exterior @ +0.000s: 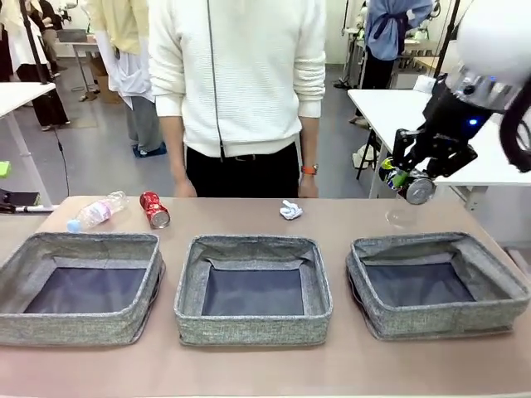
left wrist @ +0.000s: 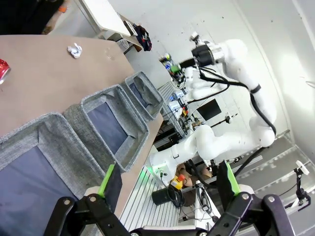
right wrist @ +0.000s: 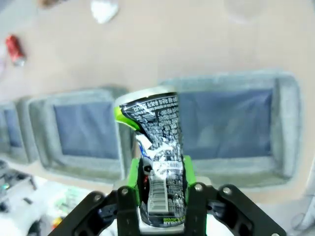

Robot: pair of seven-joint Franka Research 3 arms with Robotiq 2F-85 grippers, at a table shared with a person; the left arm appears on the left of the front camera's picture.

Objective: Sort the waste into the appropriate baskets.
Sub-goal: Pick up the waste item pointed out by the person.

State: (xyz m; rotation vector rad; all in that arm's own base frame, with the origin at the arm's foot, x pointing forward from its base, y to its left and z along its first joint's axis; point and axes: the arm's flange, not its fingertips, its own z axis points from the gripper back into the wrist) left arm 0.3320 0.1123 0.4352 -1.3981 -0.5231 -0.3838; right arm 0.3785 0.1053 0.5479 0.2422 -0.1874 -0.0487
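Jaws of the right gripper (exterior: 409, 177) clamp a crushed dark metal can (exterior: 419, 190) at the frame's upper right, over the right-hand square grey woven-fabric basket (exterior: 440, 319); the left gripper (left wrist: 167, 181) gapes wide, holding nothing.

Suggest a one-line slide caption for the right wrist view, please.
Right tool shut on the crushed dark can, with the grey baskets on the table beyond.
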